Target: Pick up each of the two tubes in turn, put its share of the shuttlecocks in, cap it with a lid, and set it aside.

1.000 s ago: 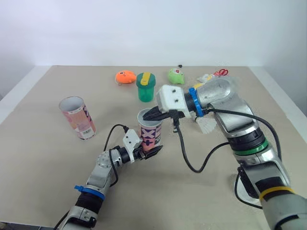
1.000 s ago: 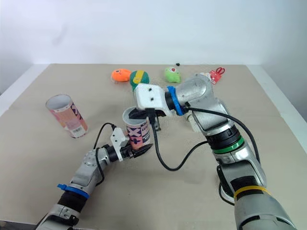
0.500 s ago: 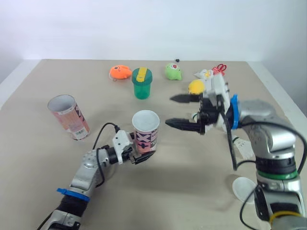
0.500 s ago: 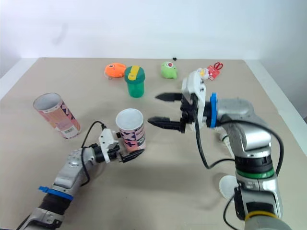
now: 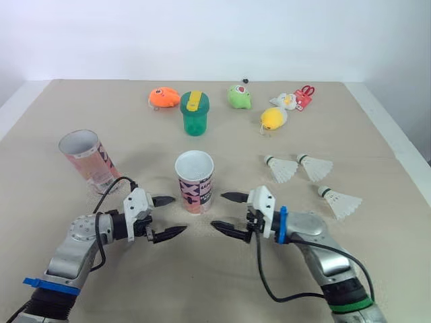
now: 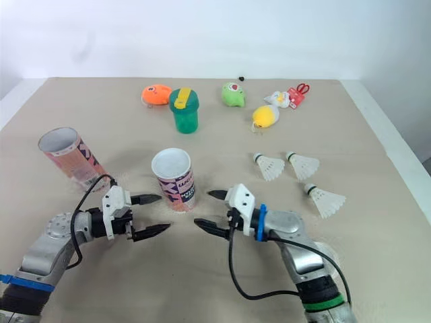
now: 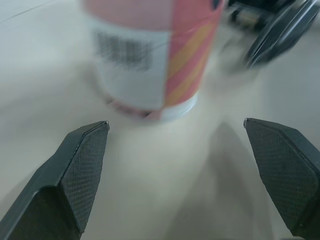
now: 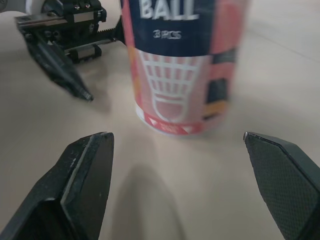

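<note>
One centre tube (image 5: 194, 182), one left tube (image 5: 86, 158), three shuttlecocks (image 5: 315, 166), left gripper (image 5: 179, 214) and right gripper (image 5: 217, 210) fingers spread wide

Head stereo pair is looking forward and down over the table (image 5: 202, 289); both wrist cameras are sitting low and close, facing the middle tube (image 8: 182, 65) from opposite sides.
</note>
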Tool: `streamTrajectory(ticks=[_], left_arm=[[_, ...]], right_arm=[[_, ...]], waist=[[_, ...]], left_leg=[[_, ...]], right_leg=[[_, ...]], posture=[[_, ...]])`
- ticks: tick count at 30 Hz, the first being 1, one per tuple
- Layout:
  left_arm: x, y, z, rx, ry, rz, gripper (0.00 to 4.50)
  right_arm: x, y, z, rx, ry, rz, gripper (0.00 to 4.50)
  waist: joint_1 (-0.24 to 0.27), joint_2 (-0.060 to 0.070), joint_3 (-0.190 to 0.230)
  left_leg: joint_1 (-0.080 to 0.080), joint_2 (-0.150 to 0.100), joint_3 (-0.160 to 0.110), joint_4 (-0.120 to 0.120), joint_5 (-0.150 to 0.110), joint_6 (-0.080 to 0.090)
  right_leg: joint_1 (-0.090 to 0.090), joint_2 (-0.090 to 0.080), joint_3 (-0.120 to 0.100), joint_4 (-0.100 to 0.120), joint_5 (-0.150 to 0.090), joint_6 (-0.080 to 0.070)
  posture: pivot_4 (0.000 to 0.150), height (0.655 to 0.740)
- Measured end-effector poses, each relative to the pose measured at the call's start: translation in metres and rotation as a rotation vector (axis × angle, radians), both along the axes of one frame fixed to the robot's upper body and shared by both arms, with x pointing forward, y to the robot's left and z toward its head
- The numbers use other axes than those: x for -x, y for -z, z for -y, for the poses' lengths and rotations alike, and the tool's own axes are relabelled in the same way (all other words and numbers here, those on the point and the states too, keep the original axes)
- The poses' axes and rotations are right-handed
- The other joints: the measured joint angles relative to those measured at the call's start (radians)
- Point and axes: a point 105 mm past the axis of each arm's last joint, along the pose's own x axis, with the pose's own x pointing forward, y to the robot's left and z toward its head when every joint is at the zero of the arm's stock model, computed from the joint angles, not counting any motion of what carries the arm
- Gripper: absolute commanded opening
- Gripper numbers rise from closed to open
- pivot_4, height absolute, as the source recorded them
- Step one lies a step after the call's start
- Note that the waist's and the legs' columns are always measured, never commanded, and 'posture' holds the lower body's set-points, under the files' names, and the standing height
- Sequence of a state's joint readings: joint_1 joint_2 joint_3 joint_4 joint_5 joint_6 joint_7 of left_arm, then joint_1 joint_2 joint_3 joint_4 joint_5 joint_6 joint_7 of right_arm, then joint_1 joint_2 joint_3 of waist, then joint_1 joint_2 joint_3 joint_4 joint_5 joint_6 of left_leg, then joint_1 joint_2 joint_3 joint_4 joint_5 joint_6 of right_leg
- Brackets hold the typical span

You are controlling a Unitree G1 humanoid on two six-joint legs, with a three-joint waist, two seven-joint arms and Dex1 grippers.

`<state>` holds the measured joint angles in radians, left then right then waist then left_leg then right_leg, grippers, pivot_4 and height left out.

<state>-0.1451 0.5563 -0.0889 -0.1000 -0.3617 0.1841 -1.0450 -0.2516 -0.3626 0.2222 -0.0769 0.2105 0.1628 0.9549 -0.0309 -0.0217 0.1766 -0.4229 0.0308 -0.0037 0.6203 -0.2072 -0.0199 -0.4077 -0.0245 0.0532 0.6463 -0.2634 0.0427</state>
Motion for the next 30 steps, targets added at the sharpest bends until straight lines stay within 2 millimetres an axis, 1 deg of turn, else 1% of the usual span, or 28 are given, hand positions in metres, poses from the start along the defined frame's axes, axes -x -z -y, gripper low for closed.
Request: streamTrajectory(ticks=[4, 6, 9, 13, 23, 24, 27, 30], left_arm=[[-0.005, -0.002, 0.006, 0.006, -0.007, 0.013, 4.50], [-0.006, -0.002, 0.007, 0.003, -0.010, 0.016, 4.50], [-0.008, -0.001, 0.007, -0.004, -0.015, 0.019, 4.50], [-0.008, 0.000, 0.006, -0.005, -0.009, 0.021, 4.50], [-0.007, 0.001, 0.005, -0.011, -0.008, 0.018, 4.50], [-0.006, 0.001, 0.003, -0.015, -0.010, 0.017, 4.50], [-0.006, -0.001, -0.004, -0.037, -0.020, 0.023, 4.50], [-0.009, -0.006, -0.011, -0.041, -0.049, 0.042, 4.50]], right_arm=[[-0.007, 0.001, -0.005, -0.005, -0.004, 0.001, 4.44], [-0.011, 0.000, -0.008, -0.007, -0.004, 0.006, 4.44], [-0.023, -0.003, -0.014, -0.017, 0.012, 0.015, 4.44], [-0.029, -0.004, -0.020, -0.027, 0.018, 0.025, 4.44], [-0.033, -0.002, -0.023, -0.034, 0.017, 0.030, 4.44], [-0.033, -0.002, -0.024, -0.034, 0.011, 0.029, 4.44], [-0.033, -0.003, -0.025, -0.032, 0.001, 0.030, 4.44], [-0.032, -0.002, -0.026, -0.032, -0.003, 0.028, 4.44]], waist=[[0.002, -0.003, 0.002], [0.002, -0.003, 0.002], [0.001, -0.003, 0.002], [0.002, -0.003, 0.002], [0.001, -0.003, 0.002], [-0.001, -0.003, 0.002], [-0.002, -0.003, 0.002], [-0.002, -0.003, 0.002]], left_leg=[[0.000, 0.000, 0.000, 0.001, 0.000, 0.000], [0.000, 0.000, 0.001, 0.001, 0.000, 0.000], [0.000, 0.001, 0.000, 0.001, 0.001, -0.001], [0.000, 0.000, 0.000, 0.002, 0.001, -0.002], [0.000, 0.001, 0.001, 0.006, 0.001, -0.002], [0.001, 0.001, 0.001, 0.006, 0.001, -0.002], [0.001, 0.002, 0.001, 0.006, 0.001, -0.002], [0.001, 0.002, 0.000, 0.007, 0.001, -0.002]], right_leg=[[0.000, 0.000, 0.000, 0.000, 0.001, 0.000], [0.000, 0.000, 0.001, 0.000, 0.001, -0.001], [0.000, 0.001, 0.001, 0.002, 0.001, -0.002], [0.000, 0.001, 0.001, 0.002, 0.002, -0.002], [0.001, 0.001, 0.001, 0.005, 0.004, -0.003], [0.001, 0.002, 0.001, 0.005, 0.007, -0.007], [0.000, 0.003, 0.001, 0.005, 0.007, -0.007], [0.000, 0.003, 0.001, 0.006, 0.007, -0.008]], posture=[[0.150, 0.7400], [0.150, 0.7400], [0.150, 0.7400], [0.150, 0.7400], [0.150, 0.7400], [0.150, 0.7400], [0.150, 0.7400], [0.150, 0.7400]])
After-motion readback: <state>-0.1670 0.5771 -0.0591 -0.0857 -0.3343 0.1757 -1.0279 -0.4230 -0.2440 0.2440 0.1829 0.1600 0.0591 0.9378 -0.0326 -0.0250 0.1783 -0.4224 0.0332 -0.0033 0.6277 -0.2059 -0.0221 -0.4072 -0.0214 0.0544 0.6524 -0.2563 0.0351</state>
